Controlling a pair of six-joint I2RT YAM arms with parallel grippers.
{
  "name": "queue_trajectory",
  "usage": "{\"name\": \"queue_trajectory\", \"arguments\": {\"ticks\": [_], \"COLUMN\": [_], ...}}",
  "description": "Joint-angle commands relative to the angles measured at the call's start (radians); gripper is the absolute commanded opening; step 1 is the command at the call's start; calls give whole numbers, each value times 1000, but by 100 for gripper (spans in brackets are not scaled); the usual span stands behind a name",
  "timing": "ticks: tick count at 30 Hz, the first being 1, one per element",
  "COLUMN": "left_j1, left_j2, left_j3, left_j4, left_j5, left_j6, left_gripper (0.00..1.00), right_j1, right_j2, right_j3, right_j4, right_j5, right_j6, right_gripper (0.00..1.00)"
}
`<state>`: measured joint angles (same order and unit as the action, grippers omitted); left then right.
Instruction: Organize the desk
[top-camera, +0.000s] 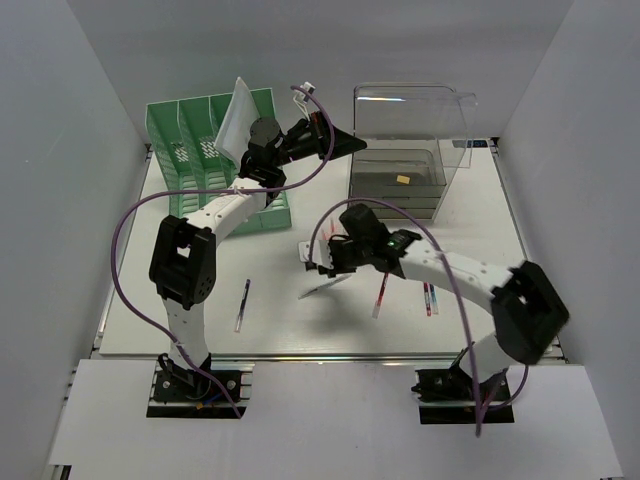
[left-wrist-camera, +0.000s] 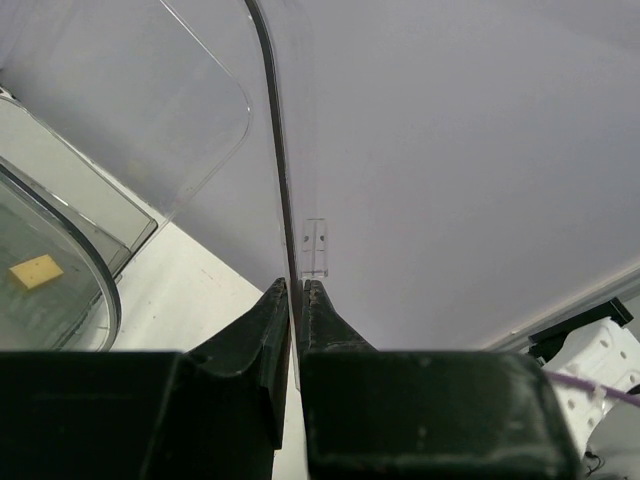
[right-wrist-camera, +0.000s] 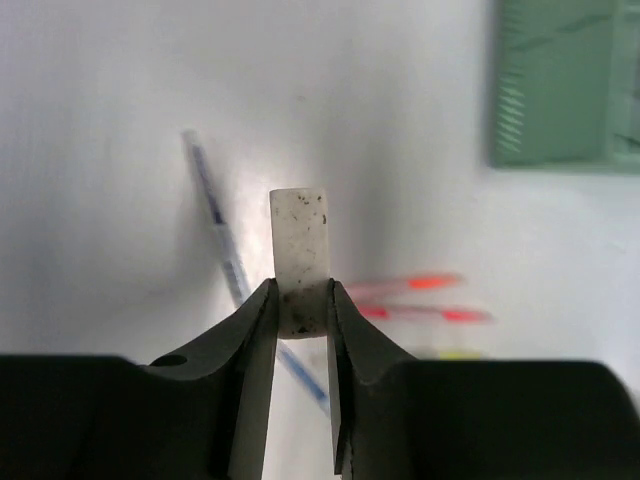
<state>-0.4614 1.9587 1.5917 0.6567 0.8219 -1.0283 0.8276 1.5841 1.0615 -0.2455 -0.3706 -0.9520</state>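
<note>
We pinch a thin clear sheet (top-camera: 236, 112) tight in our left gripper (left-wrist-camera: 297, 290), at the clear plastic box at one o'clock on the desk (top-camera: 300, 330). The desk lies flat beneath both arms. At its centre, our right gripper (right-wrist-camera: 300, 292) clamps a white eraser (right-wrist-camera: 299, 235).

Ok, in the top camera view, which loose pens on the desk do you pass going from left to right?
Blue pen → pale pen → red pen → pair of pens lying together.

rack (top-camera: 190, 150): green (slotted) | eraser (right-wrist-camera: 299, 240): white, dark-specked | desk (top-camera: 300, 325): white | pen (right-wrist-camera: 212, 205): blue
</note>
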Motion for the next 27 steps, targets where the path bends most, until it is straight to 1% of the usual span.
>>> {"name": "queue_trajectory", "arguments": {"ticks": [1,2,4,5,6,7,10,11,12,14,17,18,23,25,27], "left_j1": [9,9,9,9,9,9,0,0,0,0,-9,-10,-10,-10,-10], "left_j2": [-44,-43,-41,-40,-37,-38,-32,-29,-29,-21,-24,-27,-40,-44,-44], "left_j3": [4,5,5,8,10,14,25,31,40,45,40,36,37,37,40], "left_j4": [46,41,43,41,40,38,34,31,27,30,34,32,17,18,17], "left_j5": [-23,-26,-32,-33,-36,-40,-50,-50,-52,-55,-59,-61,-60,-58,-60], "left_j6": [27,27,25,27,25,24,24,24,25,20,17,17,22,24,22], "left_gripper": [4,4,4,4,4,4,4,4,4,4,4,4,4,4,4], "right_j1": [-2,-5,-19,-34,-44,-50,-103,-125,-136,-177,-237,-240,-283,-286,-288], "right_j2": [-151,-180,-246,-266,-286,-326,-387,-397,-406,-412,-400,-388,-328,-305,-273], "right_j3": [-76,-125,-170,-190,-233,-259,-339,-354,-380,-400,-426,-425,-393,-393,-385], "right_j4": [118,171,218,230,289,307,406,432,501,579,710,753,845,909,939], "right_j5": [137,180,286,318,347,399,493,515,536,593,611,607,596,595,592], "right_j6": [54,64,96,107,120,124,136,137,133,122,73,58,4,-46,-88], "right_gripper": [0,0,0,0,0,0,0,0,0,0,0,0,0,0,0]}}
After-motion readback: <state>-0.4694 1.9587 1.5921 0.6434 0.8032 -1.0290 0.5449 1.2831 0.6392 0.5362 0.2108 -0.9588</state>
